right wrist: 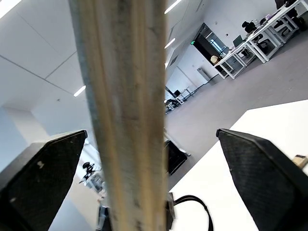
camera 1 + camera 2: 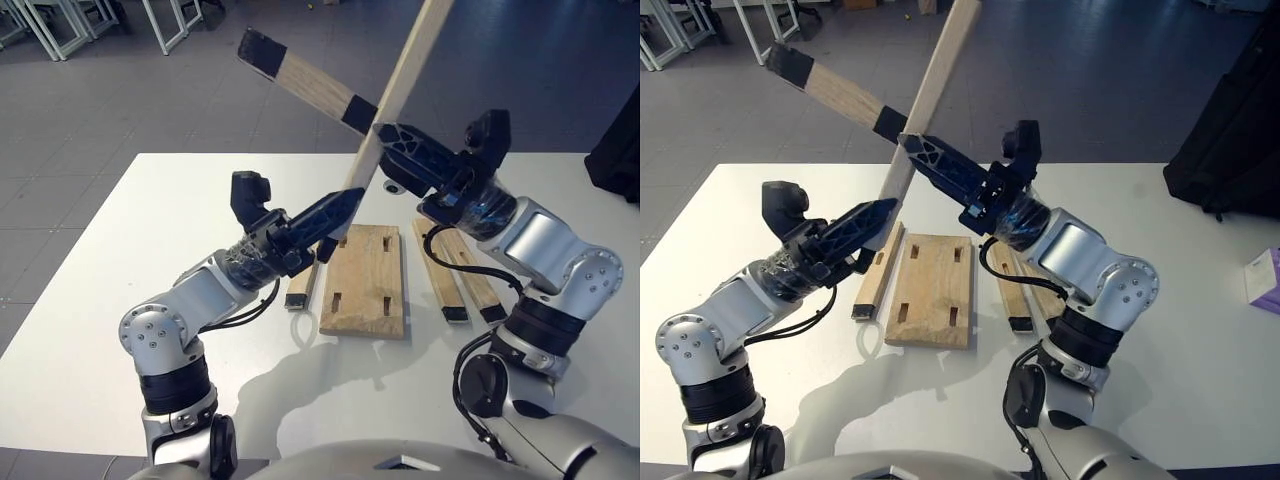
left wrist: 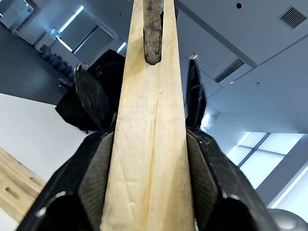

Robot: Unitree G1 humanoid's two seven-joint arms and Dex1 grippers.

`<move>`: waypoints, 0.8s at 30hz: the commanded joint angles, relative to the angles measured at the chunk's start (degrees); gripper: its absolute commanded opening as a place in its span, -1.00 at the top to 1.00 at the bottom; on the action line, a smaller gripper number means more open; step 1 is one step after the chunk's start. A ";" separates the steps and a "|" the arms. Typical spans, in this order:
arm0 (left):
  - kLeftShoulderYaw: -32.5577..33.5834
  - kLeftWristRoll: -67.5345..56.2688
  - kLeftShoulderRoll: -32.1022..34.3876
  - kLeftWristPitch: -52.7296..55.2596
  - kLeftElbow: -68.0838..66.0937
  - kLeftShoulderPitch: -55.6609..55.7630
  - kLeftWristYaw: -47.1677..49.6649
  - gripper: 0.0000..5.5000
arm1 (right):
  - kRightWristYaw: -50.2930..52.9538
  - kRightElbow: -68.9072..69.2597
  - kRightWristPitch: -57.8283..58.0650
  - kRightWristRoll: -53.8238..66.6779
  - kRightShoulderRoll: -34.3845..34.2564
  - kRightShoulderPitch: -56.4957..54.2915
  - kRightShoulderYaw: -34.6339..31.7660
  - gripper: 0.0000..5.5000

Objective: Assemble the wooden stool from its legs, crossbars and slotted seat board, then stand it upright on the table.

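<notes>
Leg (image 2: 400,90), stiff light wood, stands aloft over the table (image 2: 120,250), clamped near its foot in the left gripper (image 2: 350,200). The right gripper (image 2: 385,130) gapes wide around the leg. Best held near the joint.

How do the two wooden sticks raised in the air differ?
The plain stick in the left end effector is bare wood and rises steeply. The banded stick at the right end effector has black ends and slants flatter, leaning left. Both are pale wood, crossing above the table.

black bag (image 2: 1230,130), purple box (image 2: 1264,278), grey floor (image 2: 150,100)
</notes>
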State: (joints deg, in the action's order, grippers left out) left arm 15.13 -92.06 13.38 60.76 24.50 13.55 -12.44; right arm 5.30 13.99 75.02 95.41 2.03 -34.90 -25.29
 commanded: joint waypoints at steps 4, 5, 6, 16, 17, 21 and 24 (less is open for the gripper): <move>-3.58 0.57 6.15 -0.91 -0.17 -2.94 -1.66 0.26 | -1.94 1.38 -4.35 17.29 16.26 0.93 12.48 -0.55; -3.79 0.85 7.07 -1.01 -0.51 -3.27 -2.20 0.26 | -3.98 1.19 -4.51 17.52 18.27 0.42 13.40 -0.48; -4.07 1.14 7.71 -1.30 -0.65 -3.67 -2.58 0.26 | -5.79 0.91 -4.73 17.56 20.06 0.01 14.30 -0.42; -6.09 2.04 9.15 -5.02 1.30 -6.39 -4.70 0.26 | -9.84 -2.42 -10.57 17.54 26.13 -2.03 18.41 0.15; -6.59 2.34 9.04 -5.54 1.79 -6.81 -4.81 0.26 | -9.80 -2.58 -10.95 17.53 26.15 -2.05 18.56 0.19; -8.34 2.67 9.55 -7.27 3.25 -7.68 -5.38 0.26 | -9.44 -3.47 -11.74 17.55 26.74 -2.43 18.86 0.26; -6.67 -3.68 11.72 -7.40 2.54 -7.89 -6.91 0.01 | -9.23 -4.63 -11.58 17.41 28.47 -1.76 19.06 0.26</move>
State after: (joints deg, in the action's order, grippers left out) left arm 7.00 -93.83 23.02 53.33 27.95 6.12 -19.42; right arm -2.99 9.56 64.22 110.81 29.08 -35.19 -5.68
